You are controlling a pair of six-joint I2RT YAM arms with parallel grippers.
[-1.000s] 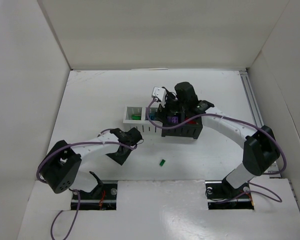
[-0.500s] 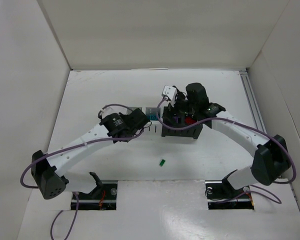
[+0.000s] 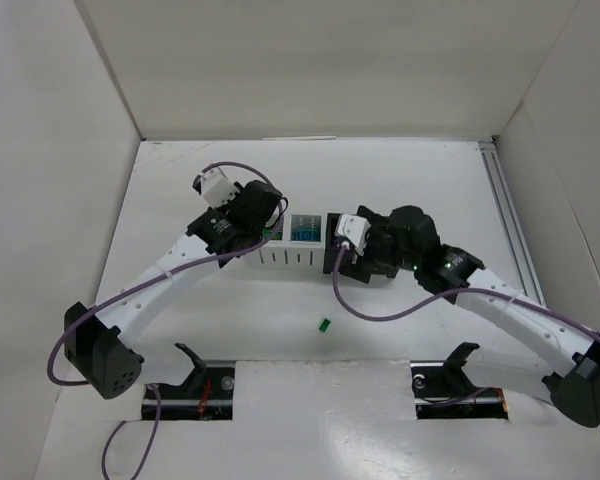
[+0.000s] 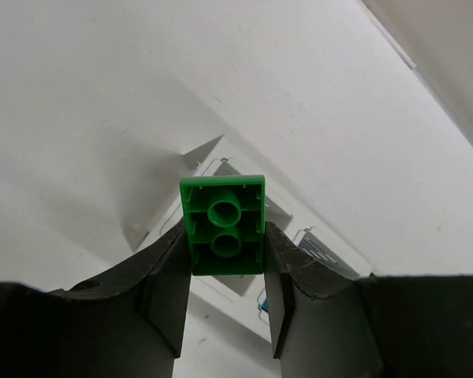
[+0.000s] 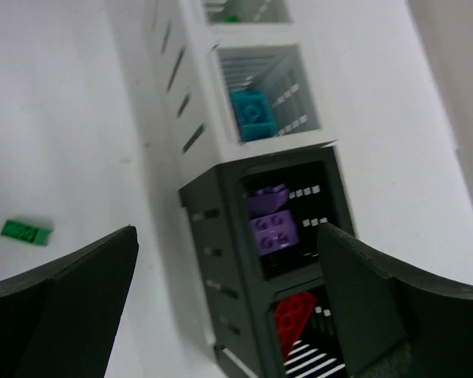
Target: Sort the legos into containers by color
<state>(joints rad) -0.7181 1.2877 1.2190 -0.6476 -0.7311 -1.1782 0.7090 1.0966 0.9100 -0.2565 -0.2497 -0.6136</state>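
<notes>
Left claw: the left claw [image 4: 226, 236] is clenched on a small green plastic brick [image 4: 223, 213], one finger pressed to each long side.
Held brick: it stands on end between the fingers, two round rings on the face turned to the wrist camera.
Position of left claw: in the top view it hangs over the left end of the white slotted plastic container [image 3: 292, 252]; the left wrist view shows the container's open compartments right below the brick.
Right claw: the right claw [image 5: 227, 230] is released, its fingers spread wide with nothing between them, above the black slotted plastic container [image 5: 213, 236].
Containers: the white one and the black one touch end to end in one row on the white table [image 3: 230, 300].
White container contents: a teal plastic brick [image 5: 252, 114] lies in the compartment next to the black container; a bit of green shows in the next one along.
Black container contents: purple plastic bricks [image 5: 272, 228] lie in the compartment nearest the white container, a red plastic brick [image 5: 296, 311] in the one beyond.
Loose piece: a flat green plastic piece [image 3: 323, 324] lies alone on the table, well apart from both containers, on the near side.
</notes>
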